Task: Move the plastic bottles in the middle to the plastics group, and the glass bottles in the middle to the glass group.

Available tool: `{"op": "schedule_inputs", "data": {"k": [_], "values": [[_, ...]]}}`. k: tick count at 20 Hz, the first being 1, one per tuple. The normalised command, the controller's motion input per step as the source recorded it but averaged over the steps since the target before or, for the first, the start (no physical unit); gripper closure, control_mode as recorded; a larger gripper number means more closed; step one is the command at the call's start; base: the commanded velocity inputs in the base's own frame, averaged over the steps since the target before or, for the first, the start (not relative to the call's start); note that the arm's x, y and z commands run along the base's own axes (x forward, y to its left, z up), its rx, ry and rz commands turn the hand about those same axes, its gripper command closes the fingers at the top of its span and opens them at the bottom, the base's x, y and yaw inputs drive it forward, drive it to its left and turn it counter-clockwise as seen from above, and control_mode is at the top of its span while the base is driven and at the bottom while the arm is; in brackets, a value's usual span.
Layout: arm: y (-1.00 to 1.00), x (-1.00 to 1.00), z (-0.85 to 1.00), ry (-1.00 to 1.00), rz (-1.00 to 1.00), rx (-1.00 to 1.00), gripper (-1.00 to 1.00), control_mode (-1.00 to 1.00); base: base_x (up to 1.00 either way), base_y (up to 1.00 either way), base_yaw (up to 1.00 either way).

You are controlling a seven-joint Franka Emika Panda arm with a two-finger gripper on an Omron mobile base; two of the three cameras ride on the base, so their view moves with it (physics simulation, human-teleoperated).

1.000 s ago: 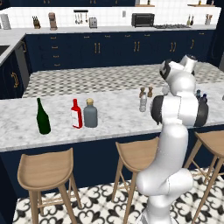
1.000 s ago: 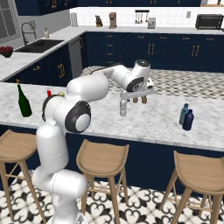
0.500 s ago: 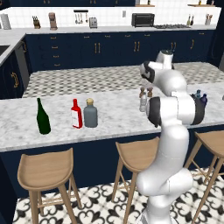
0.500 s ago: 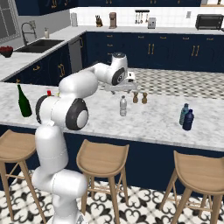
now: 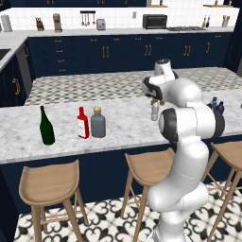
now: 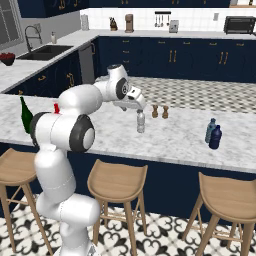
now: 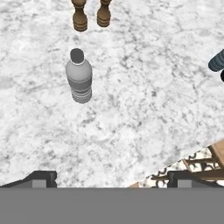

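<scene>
The slim clear bottle (image 5: 154, 111) (image 6: 141, 121) stands upright in the middle of the marble counter (image 5: 127, 130). My gripper (image 5: 153, 98) (image 6: 138, 105) hangs near it, open, with nothing between its fingers; in the hand view the clear bottle (image 7: 79, 78) lies ahead and to the left. At the right end, the navy bottle (image 6: 216, 138) stands beside the grey-blue bottle (image 6: 210, 130) (image 7: 216, 60). At the left end, the squat grey bottle (image 5: 98, 123) stands close beside the red flat bottle (image 5: 82, 124), with the green wine bottle (image 5: 46, 126) further left.
Two small brown-topped shakers (image 6: 160, 111) (image 7: 91, 15) stand just behind the clear bottle. Three wooden stools (image 5: 48, 182) line the near side of the counter. In the left base view my own arm hides part of the right-end bottles.
My hand has swung left across the counter and come down, and it now hangs near the clear bottle. No bottle has moved.
</scene>
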Motion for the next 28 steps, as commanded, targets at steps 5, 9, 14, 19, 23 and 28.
{"op": "schedule_inputs", "data": {"k": [5, 9, 14, 19, 23, 28], "values": [[0.00, 0.03, -0.01, 0.03, -0.07, 0.06, -1.00, -1.00, 0.00, 0.00, 0.00], [0.00, 0.36, -0.05, 0.09, 0.00, 0.04, -1.00, -1.00, 0.00, 0.00, 0.00], [0.00, 0.50, -0.18, 0.12, 0.00, 0.00, -1.00, -1.00, 0.00, 0.00, 0.00], [0.00, 0.17, -0.18, 0.06, 0.00, 0.01, -1.00, -1.00, 0.00, 0.00, 0.00], [0.00, 0.29, -0.50, 0.00, 0.00, 0.07, -1.00, -1.00, 0.00, 0.00, 0.00], [-0.20, 0.16, -0.31, -0.04, 0.00, 0.19, -1.00, -1.00, 0.00, 0.00, 0.00]]}}
